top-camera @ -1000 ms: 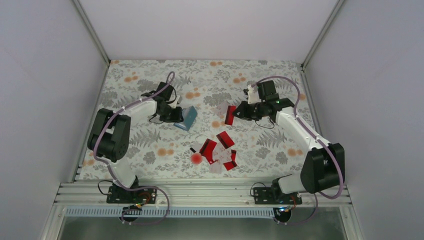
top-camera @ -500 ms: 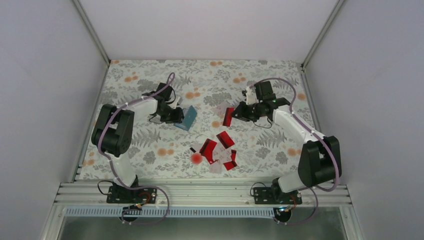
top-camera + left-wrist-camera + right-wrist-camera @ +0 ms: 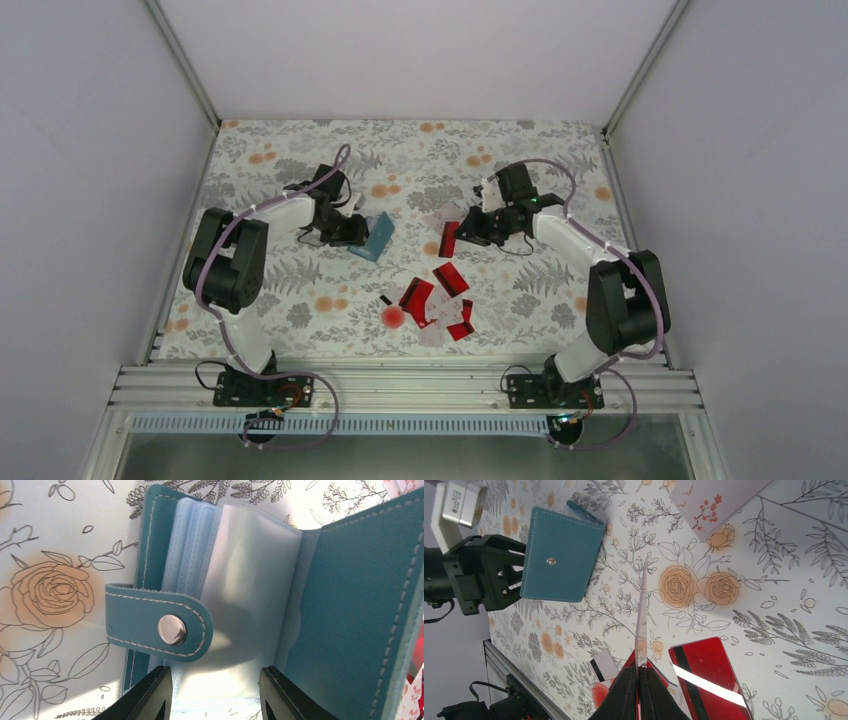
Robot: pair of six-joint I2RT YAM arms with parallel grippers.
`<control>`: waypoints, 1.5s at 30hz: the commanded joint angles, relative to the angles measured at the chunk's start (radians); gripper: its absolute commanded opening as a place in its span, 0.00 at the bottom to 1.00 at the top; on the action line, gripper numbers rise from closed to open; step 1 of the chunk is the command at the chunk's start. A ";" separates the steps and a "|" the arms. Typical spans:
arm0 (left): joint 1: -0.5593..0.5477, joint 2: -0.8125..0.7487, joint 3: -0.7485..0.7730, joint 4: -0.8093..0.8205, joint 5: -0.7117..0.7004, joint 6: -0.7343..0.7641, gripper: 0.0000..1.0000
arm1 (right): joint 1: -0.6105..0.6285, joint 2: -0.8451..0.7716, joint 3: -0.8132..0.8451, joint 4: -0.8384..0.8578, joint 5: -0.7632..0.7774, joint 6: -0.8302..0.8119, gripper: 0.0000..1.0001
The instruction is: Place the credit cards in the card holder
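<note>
L gripper (image 3: pixel 216 694) jaws have spread, now apart astride clear sleeves (image 3: pixel 240 580) of teal card holder (image 3: pixel 350 605), standing open on floral mat (image 3: pixel 50 540); R gripper (image 3: pixel 640 680), clenched on red credit card (image 3: pixel 642 610), has swung nearer holder; insertion prob next; other cards (image 3: pixel 440 295) lie mid-mat.

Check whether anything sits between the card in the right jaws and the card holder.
Nothing visible does. Only bare floral tablecloth lies between the red card in the jaws of the right gripper and the open card holder; the loose cards lie off that line.
</note>
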 commanded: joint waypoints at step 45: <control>0.013 0.125 0.098 0.023 0.232 -0.060 0.44 | 0.218 0.524 0.369 0.138 -0.089 -0.014 0.04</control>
